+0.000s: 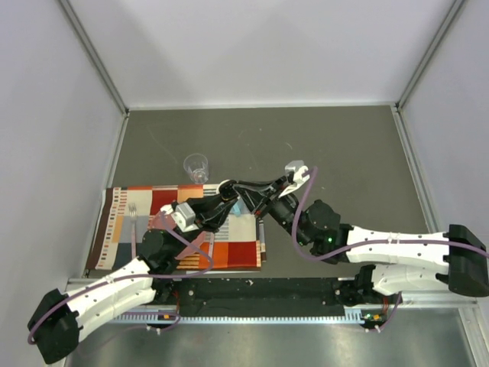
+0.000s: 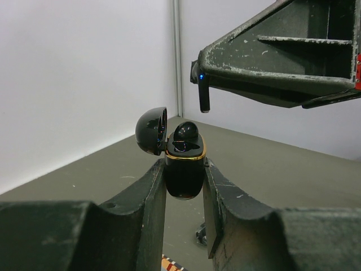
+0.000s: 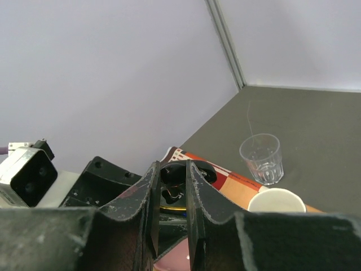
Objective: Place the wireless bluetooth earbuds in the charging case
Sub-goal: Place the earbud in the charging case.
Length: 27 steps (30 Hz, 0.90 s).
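Your left gripper (image 2: 184,165) is clamped tight on the lower body of the charging case (image 2: 184,179). It holds the case upright in the air over the far right part of the patterned cloth (image 1: 229,252), lid (image 2: 151,131) swung open to one side, with one earbud (image 2: 186,133) seated in a well and its rounded top above the gold rim. Your right gripper (image 3: 171,169) has its fingers drawn narrow, pinching the other earbud (image 2: 203,96) stem down, just above the open case and apart from it. A clear glass (image 1: 196,167) stands at the cloth's far edge, with a white mug (image 3: 276,200) beside it.
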### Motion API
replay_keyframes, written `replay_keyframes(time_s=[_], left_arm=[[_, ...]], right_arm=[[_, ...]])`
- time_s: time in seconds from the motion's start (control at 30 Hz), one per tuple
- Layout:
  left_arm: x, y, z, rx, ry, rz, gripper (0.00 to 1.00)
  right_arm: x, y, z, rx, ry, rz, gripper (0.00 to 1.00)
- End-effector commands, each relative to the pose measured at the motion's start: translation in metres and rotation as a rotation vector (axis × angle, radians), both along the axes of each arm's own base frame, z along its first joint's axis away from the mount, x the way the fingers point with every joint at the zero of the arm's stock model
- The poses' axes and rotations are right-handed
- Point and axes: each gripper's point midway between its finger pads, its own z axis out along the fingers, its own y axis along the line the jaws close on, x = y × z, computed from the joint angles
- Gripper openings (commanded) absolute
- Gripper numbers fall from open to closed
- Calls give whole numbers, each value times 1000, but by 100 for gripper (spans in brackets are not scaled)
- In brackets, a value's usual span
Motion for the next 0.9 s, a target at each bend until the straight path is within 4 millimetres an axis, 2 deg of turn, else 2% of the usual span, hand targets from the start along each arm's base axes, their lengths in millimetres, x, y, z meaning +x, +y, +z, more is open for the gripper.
replay_keyframes(time_s=[0.0, 0.37, 0.4, 0.43, 0.87], left_arm=[[-4, 7, 22, -64, -50, 11, 0], [-2, 10, 24, -87, -45, 24, 0], [-2, 11, 26, -93, -51, 26, 0], [-3, 11, 26, -94, -50, 25, 0], [-2, 13, 28, -102, -54, 34, 0]], right_arm=[[-4, 3, 44, 107, -57, -1, 0], [0, 16, 35, 57, -14, 0, 0], [0, 21, 26, 20, -4, 6, 0], [0, 22, 30, 23, -1, 10, 0], [3, 36, 16, 5, 37, 19, 0]])
